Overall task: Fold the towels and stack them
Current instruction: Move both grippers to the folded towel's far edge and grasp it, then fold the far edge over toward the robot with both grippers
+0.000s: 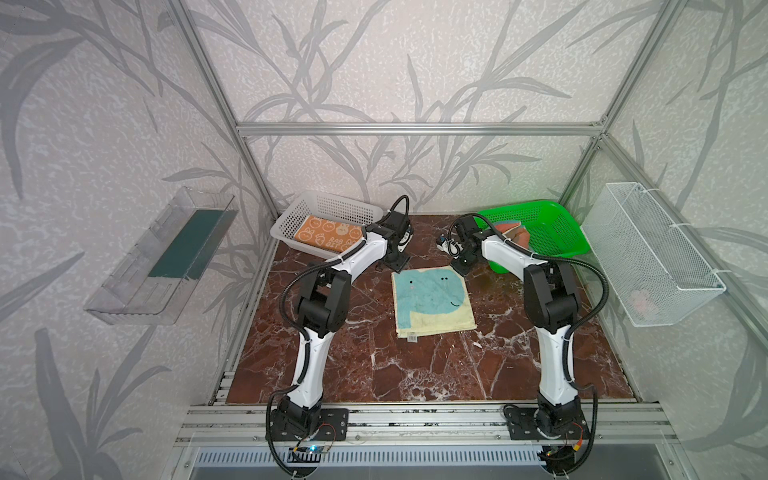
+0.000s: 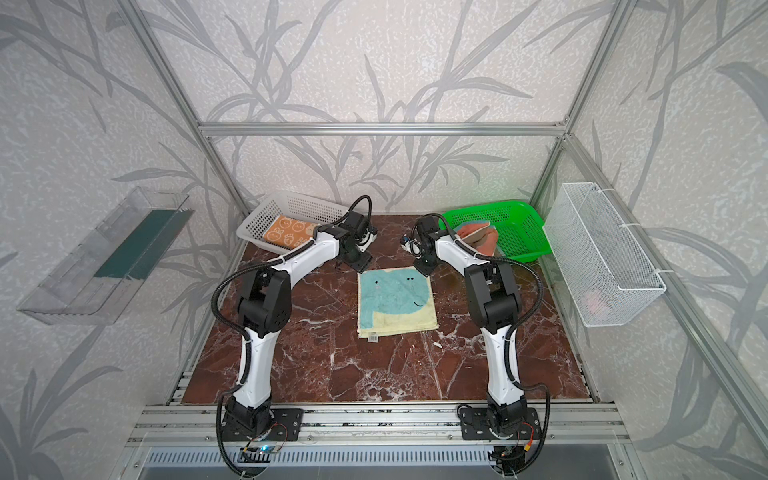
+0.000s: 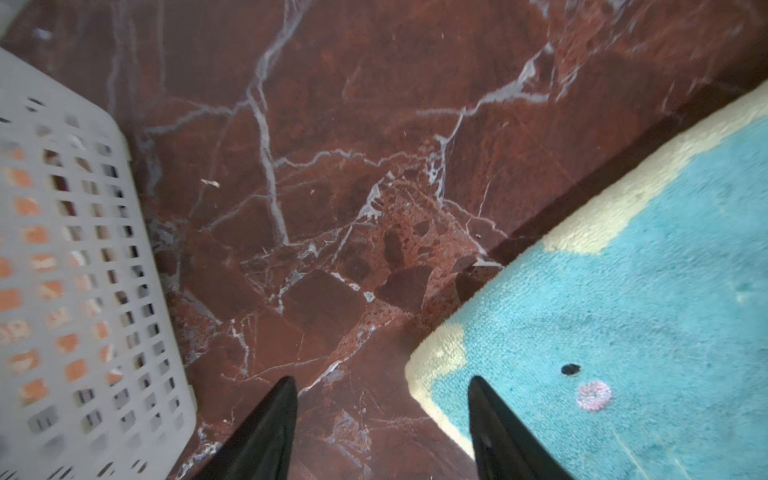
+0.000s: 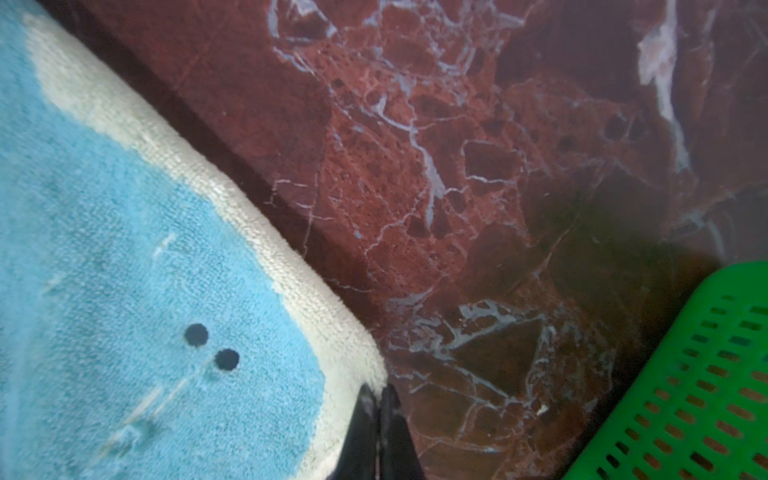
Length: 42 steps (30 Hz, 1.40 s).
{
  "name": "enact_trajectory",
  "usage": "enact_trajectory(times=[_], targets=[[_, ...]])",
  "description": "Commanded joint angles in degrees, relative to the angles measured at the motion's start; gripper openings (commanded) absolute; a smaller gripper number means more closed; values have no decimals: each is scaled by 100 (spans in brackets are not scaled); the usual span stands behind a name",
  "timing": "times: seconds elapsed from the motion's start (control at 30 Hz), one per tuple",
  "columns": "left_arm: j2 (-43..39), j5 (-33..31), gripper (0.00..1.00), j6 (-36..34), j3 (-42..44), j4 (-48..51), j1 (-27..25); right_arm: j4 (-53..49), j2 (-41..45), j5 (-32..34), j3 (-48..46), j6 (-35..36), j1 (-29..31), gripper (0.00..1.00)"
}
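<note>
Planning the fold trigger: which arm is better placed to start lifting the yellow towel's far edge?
Right. The right pincer is shut at the yellow towel's far corner, apparently pinching it. The left pincer is open over its own corner, gripping nothing.

Pale-yellow towel [image 1: 434, 301] under the black left gripper [image 3: 382, 382] and right gripper [image 4: 378, 390] has a teal figure with black dot eyes, the table [image 1: 415, 374] is dark red marble with white veins, and there's an orange bunny-print towel [image 1: 328, 237] in the white basket [image 1: 328, 205] beside the left one, plus a salmon towel [image 1: 517, 237] in the bright green basket [image 1: 552, 226] beside the right.
</note>
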State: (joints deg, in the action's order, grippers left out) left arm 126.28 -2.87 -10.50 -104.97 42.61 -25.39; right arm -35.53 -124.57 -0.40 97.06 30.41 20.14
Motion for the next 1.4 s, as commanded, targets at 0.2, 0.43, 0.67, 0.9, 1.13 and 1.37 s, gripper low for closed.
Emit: enact_trajectory(times=[0.2,0.43,0.67,0.9,1.13,1.37], targets=[[325,85,59,-171,-279,484,26,71,38,119,-161,184,21,0],[649,4,51,-119,-443,604,29,117,70,137,-240,193,27,0],[894,-117,48,-92,-549,767,26,160,153,170,-347,219,34,0],[1089,50,38,-122,-721,1009,29,195,214,155,-382,219,43,0],[1213,185,13,-163,-780,1192,30,230,241,133,-400,220,52,0],[1217,0,0,-84,-798,1220,26,375,321,76,-512,234,51,0]])
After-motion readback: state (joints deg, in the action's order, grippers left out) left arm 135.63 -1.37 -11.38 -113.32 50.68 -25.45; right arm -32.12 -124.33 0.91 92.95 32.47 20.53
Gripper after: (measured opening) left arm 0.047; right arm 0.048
